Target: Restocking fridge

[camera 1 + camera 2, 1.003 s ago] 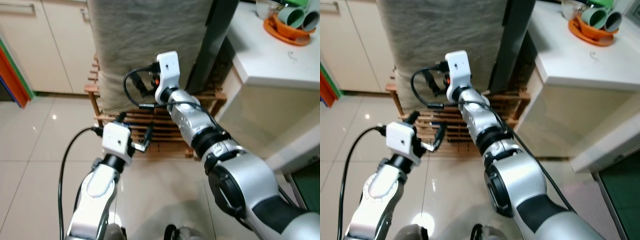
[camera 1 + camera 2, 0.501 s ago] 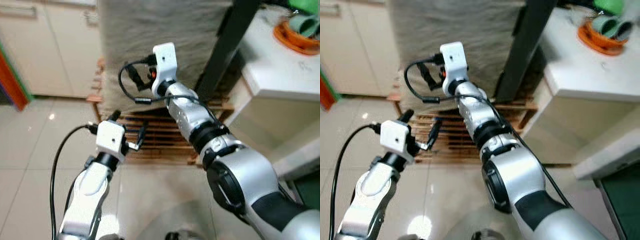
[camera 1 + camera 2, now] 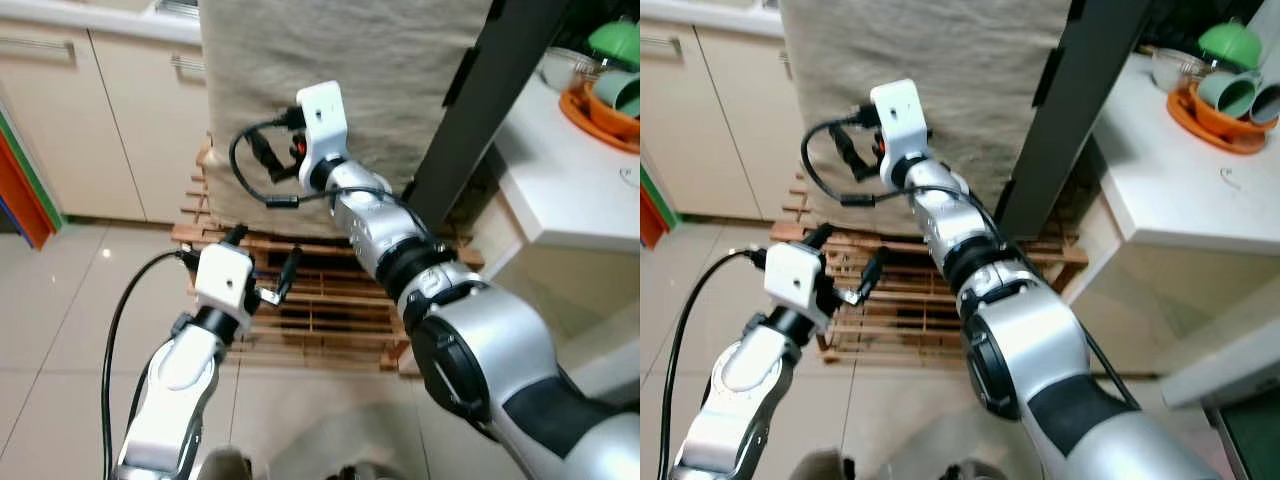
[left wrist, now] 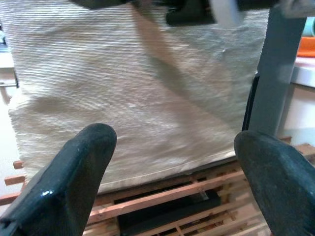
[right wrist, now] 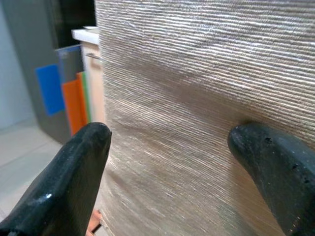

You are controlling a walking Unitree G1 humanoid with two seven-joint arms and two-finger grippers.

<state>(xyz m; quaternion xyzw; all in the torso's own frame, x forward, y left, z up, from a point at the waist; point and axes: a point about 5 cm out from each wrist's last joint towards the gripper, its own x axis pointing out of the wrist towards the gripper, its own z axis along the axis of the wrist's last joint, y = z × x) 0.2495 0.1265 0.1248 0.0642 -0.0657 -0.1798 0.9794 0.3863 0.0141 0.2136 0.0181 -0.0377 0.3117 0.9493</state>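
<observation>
- The right gripper (image 5: 167,162) is raised in the upper middle of the left eye view, very close to a beige cloth (image 3: 350,90) that hangs over a tall body; its two fingers stand wide apart and hold nothing
- The left gripper (image 4: 172,167) is lower, in the centre left of the frame, in front of a wooden slatted rack (image 3: 320,300) on the floor; its fingers are also spread wide and empty
- We cannot say with certainty where the fridge is: the cloth hides what is behind it, and a dark upright panel (image 3: 480,110) next to it may be an edge of a door, but this is only our guess
- We see no food or bottle for restocking near the grippers; on the white counter (image 3: 1180,200) at the upper right stands an orange tray (image 3: 1220,125) with green cups
- This scene fits equally a moment before goods are put in and a moment after, so we judge no further
- If we come nearer, we should keep the right fingers free from the cloth, because the weave could catch on them
</observation>
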